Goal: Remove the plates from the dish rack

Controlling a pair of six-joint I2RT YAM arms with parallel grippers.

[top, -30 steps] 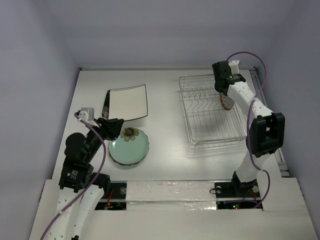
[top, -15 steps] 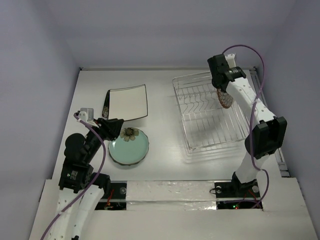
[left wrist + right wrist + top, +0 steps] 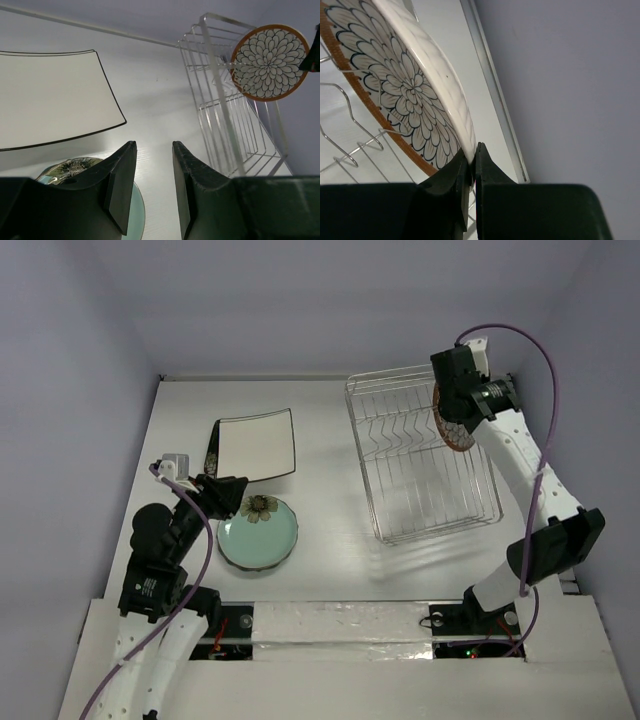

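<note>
The right gripper [image 3: 471, 155] has its jaws shut down on the rim of the round white ceramic plate with the brown edge and dark petal pattern [image 3: 405, 85]; the pinch takes only the thin lip of the rim, and the rest of the disc stands out beyond the fingertips on edge; the patterned face is to one side of the jaws and the plain back to the other.

Just beneath the jaws is the rectangular silver-white wire dish rack [image 3: 220, 90]; in the left wrist view one of its wires crosses in front of the plate's face, so I cannot tell whether the lower edge has cleared the tines.

The left gripper [image 3: 153, 150] has its jaws apart with nothing between them; ahead of them lies the larger white square plate with a dark rim [image 3: 50, 100]; close under them is the round teal plate [image 3: 258, 535], with a flower printed near its rim.

The held plate looks stiff, glazed and breakable; smooth glaze gives the pads little friction, and a narrow rim pinch lets the disc's weight swing about the contact; a deeper bite across the rim would probably be safer. If a tine catches the lower edge, the light wire rack may well lift with it; a straight, slow lift looks wise.
</note>
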